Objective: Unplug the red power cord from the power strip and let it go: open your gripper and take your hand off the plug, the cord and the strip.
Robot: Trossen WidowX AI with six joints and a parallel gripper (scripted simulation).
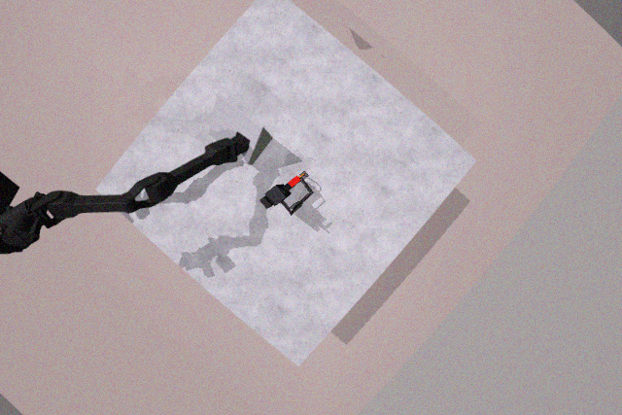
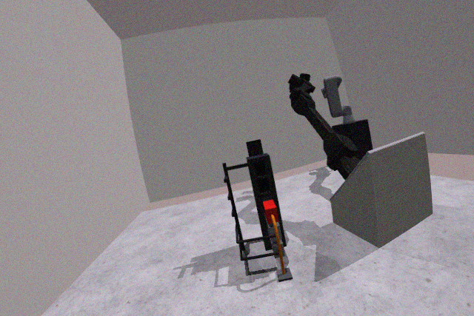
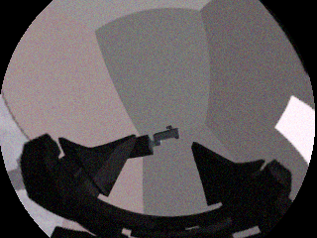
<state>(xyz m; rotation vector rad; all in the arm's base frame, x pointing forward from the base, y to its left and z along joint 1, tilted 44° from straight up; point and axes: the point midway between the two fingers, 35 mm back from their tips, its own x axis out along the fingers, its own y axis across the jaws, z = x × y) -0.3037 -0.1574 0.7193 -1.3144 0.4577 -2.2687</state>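
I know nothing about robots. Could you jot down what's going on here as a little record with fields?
Arm: raised high, well away from the power strip
Hand: open, holding nothing, pointing at the walls
Power strip: black, standing upright in a thin black frame on the grey table
Red plug: seated low on the strip's front
Cord: orange, running down from the plug to a small base
Other: a slanted grey panel beside the arm
Job: not begun

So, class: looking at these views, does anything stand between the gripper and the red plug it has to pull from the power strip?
Nothing visible does. The gripper is open, raised well above the table, apart from the red plug, which sits in the upright power strip on its black rack. The grey slanted panel stands beside the arm's base, off that path.
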